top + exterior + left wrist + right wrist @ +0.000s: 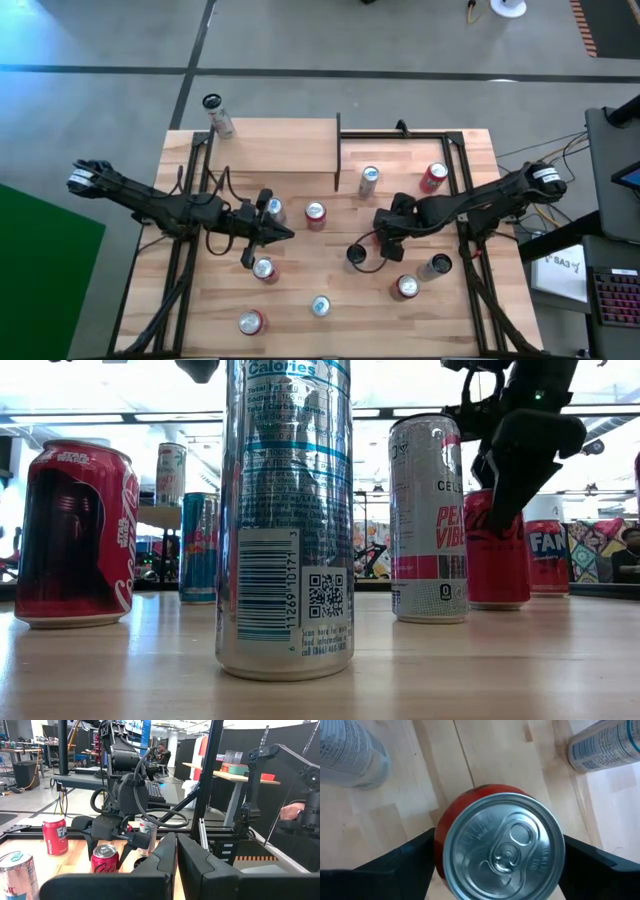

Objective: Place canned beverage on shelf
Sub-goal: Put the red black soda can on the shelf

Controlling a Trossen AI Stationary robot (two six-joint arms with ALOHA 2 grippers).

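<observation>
Red Coca-Cola can (500,845) upright on the worktop (495,755), between the right gripper's (497,862) parted jaws, ungripped.

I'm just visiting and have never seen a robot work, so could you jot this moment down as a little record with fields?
Setting: wooden table scattered with upright drink cans
Shelf: light wood board at the far edge, one can on its corner
Right claw: open, fingers on either side of a red can, seen from above
Left claw: shut, empty, hanging over the table
Can lifted yet: no
</observation>
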